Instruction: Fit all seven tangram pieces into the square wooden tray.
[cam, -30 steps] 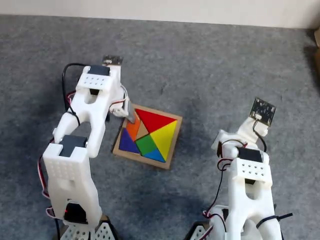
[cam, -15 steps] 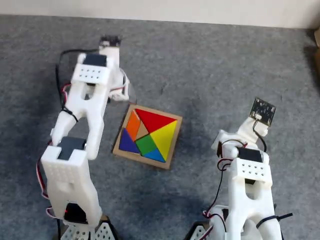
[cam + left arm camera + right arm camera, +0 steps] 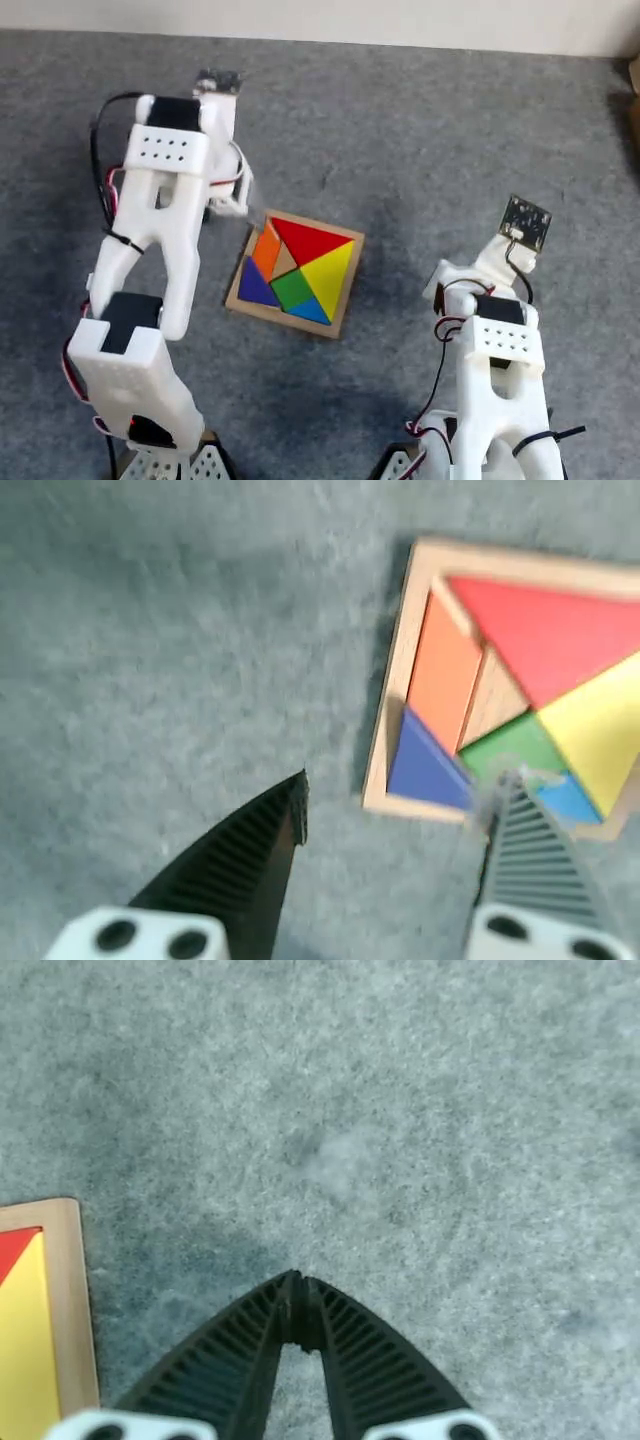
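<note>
High view: a grey, felt-like desk point(image 3: 430, 130) seen from above. Two white arms rise from the lower edge of the frame, one on the left and one on the right.
Tray: the square wooden tray point(image 3: 285, 320) lies flat on the desk just left of the frame's centre, turned slightly askew.
Pieces: all seven sit inside the tray, but a pale strip shows between the orange parallelogram's upper end and the red triangle.
Large triangles: the red triangle point(image 3: 312, 240) fills the tray's upper part. The yellow triangle point(image 3: 332, 270) fills its right part.
Left column: the orange parallelogram point(image 3: 266, 252) runs along the tray's left edge, with the dark blue triangle point(image 3: 255, 287) below it in the lower left corner.
Middle: the plain wood triangle point(image 3: 285, 262) sits at the centre, touching the orange piece, and the green square point(image 3: 292, 288) is just below it.
Lower edge: the light blue triangle point(image 3: 311, 310) lies against the tray's lower rim, beside the green square.
Left arm: the left arm point(image 3: 160, 220) stretches up the left side of the frame, its wrist at upper left, near the tray's upper left corner.
Left gripper: the left gripper point(image 3: 400, 785) is open and holds nothing. Its black finger point(image 3: 250, 850) and pale finger point(image 3: 525, 850) are spread wide, beside the tray's rim near the dark blue triangle.
Right arm: the right arm point(image 3: 500, 370) stands at lower right, well apart from the tray.
Right gripper: the right gripper point(image 3: 300, 1290) is closed on nothing, tips together above bare desk, with a corner of the tray nearby.
</note>
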You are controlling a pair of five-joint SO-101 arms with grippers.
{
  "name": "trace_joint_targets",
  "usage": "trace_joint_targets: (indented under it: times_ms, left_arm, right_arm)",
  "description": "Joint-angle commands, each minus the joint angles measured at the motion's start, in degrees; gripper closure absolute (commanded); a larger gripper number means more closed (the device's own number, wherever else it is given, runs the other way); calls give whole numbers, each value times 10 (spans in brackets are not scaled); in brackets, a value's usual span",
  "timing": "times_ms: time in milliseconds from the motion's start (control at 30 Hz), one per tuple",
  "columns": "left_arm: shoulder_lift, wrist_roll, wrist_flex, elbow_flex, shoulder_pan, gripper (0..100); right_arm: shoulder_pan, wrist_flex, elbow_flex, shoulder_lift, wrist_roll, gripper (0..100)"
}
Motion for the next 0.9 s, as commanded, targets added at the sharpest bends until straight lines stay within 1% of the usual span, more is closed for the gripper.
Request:
trace_joint_targets:
  times_ms: [0,233,333,433,500,700,867]
  left_arm:
    - [-24,-6,-33,53,12,720]
    - [-22,-6,-235,209,15,719]
    - [-16,-6,-297,245,15,719]
    - [32,-5,-327,239,15,719]
    - [78,-5,-325,201,15,719]
    - [206,-4,-214,5,15,721]
    - [268,-3,-141,-121,21,723]
  right_arm:
    - [-6,-10,0,-19,-2,995]
    - [-6,-10,0,-19,-2,995]
    - [-6,-10,0,-19,-2,995]
    - [-6,-10,0,-19,-2,995]
    - [-6,-10,0,-19,-2,995]
    - [-7,-10,0,-19,-2,995]
    - [-7,-10,-1,-19,-2,995]
